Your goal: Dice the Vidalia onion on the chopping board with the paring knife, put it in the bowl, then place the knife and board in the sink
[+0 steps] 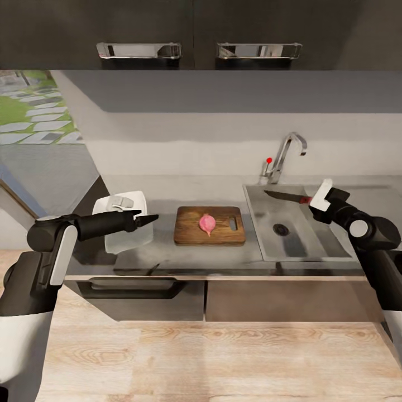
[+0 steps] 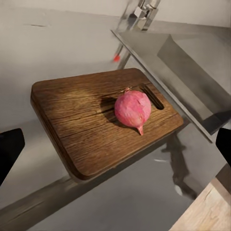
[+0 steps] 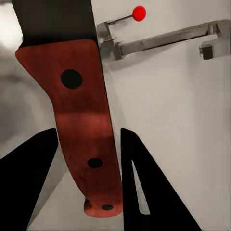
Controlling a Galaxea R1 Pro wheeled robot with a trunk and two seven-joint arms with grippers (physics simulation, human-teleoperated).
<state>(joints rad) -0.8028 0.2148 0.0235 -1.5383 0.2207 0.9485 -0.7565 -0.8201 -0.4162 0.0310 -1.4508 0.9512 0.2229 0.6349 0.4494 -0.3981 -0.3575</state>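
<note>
While onion [image 1: 207, 223] sits on chopping board [image 1: 209, 225]; right gripper [image 1: 314, 198] grasps paring knife [image 1: 286, 196]; left gripper [image 1: 149, 219] spread

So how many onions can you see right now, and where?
1. A whole pink onion sits on the chopping board, near its slot end, between the bowl and the sink. None shows in the sink basin; the left arm hides part of the bowl.

left arm: bent, forearm reaching rightward, level
left gripper [image 1: 149, 219]: fingers spread, empty
right arm: elbow bent, forearm angled up-left
right gripper [image 1: 310, 200]: clamped on paring knife [image 1: 286, 196] handle
</note>
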